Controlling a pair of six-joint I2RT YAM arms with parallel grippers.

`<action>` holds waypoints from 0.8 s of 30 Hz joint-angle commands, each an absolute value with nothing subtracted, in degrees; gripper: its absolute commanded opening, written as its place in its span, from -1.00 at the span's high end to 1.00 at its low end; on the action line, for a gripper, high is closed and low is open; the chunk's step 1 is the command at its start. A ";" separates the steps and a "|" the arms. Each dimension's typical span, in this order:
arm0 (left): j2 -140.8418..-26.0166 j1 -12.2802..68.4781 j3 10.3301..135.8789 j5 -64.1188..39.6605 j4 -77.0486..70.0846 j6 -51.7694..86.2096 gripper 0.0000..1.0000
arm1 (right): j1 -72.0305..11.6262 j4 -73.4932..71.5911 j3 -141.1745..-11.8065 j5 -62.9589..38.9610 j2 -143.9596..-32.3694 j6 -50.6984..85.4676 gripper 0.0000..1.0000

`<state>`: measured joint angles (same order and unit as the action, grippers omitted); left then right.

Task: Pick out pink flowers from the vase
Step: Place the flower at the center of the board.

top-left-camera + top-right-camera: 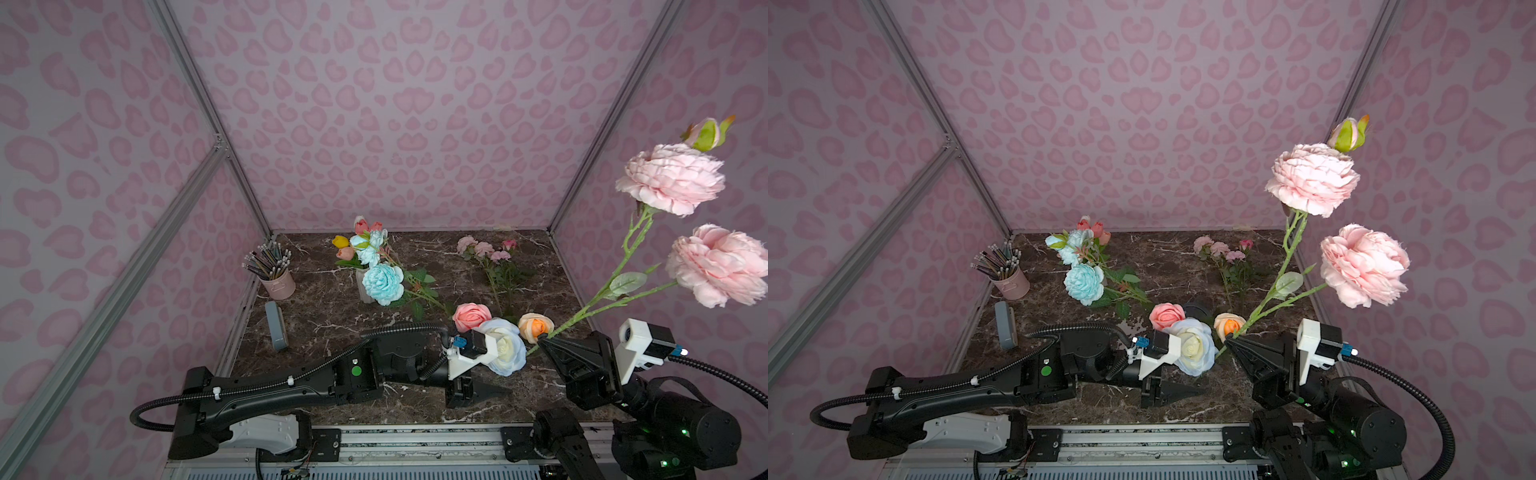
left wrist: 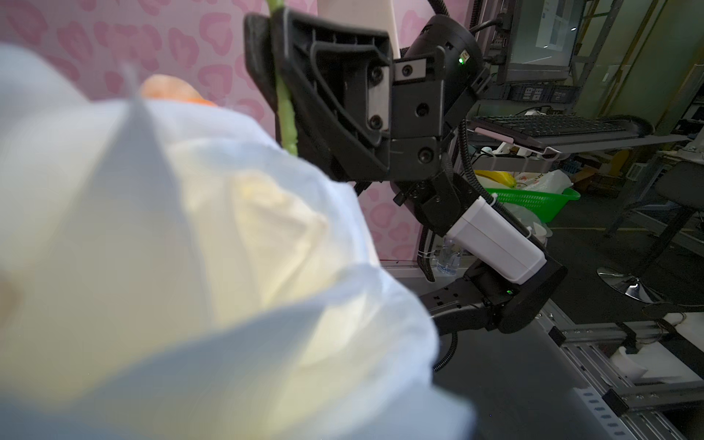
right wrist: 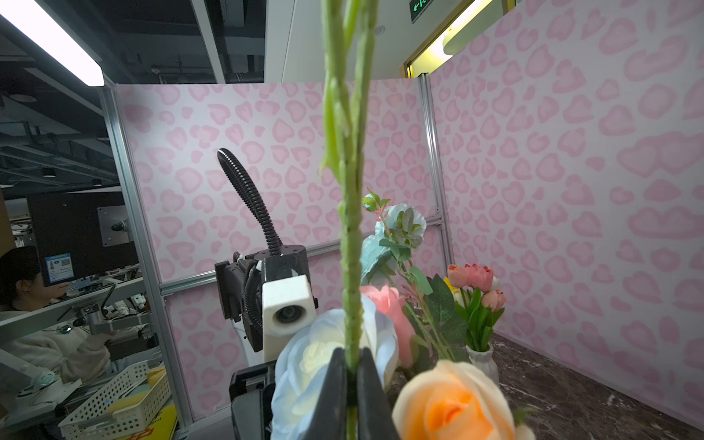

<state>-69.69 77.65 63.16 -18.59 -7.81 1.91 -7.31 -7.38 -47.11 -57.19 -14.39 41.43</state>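
Several salmon-pink tulips (image 1: 362,226) are seen towards the left, standing in a white vase (image 1: 362,291) at the back of the marble table (image 1: 332,374), with blue blooms (image 1: 382,284) beside them. Nearer the front, the left gripper (image 1: 490,388) is held raised beside a white-blue rose (image 1: 505,347). It is about half open, though only one finger is shown from above, and its wrist view is filled by blurred petals. A pink rose (image 1: 471,316) stands in that near cluster, next to a peach rose (image 1: 536,326). Small pink roses (image 1: 484,249) lie on the table farther back, well apart from both clusters, and are judged already picked out.

At the right, the pink peony spray (image 1: 673,178) is clamped by its stem in the closed right gripper (image 3: 352,381) and raised high. The step in hand is judged to be carrying it off. The next move calls for the spray to be laid by the small pink roses, with the peach rose left undisturbed.

The holder of the near cluster is hidden by blooms, and one peony bloom is cut by the frame edge.
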 commanded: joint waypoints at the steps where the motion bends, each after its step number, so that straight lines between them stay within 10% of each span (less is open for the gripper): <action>1: -66.88 77.61 61.18 -17.52 -6.74 1.33 -0.09 | -6.72 -8.32 -48.32 -56.42 -14.92 40.69 1.00; 24: -49.94 77.61 50.21 -8.54 4.33 -2.29 -0.15 | -4.08 -4.99 -66.16 -49.05 -36.11 40.65 1.00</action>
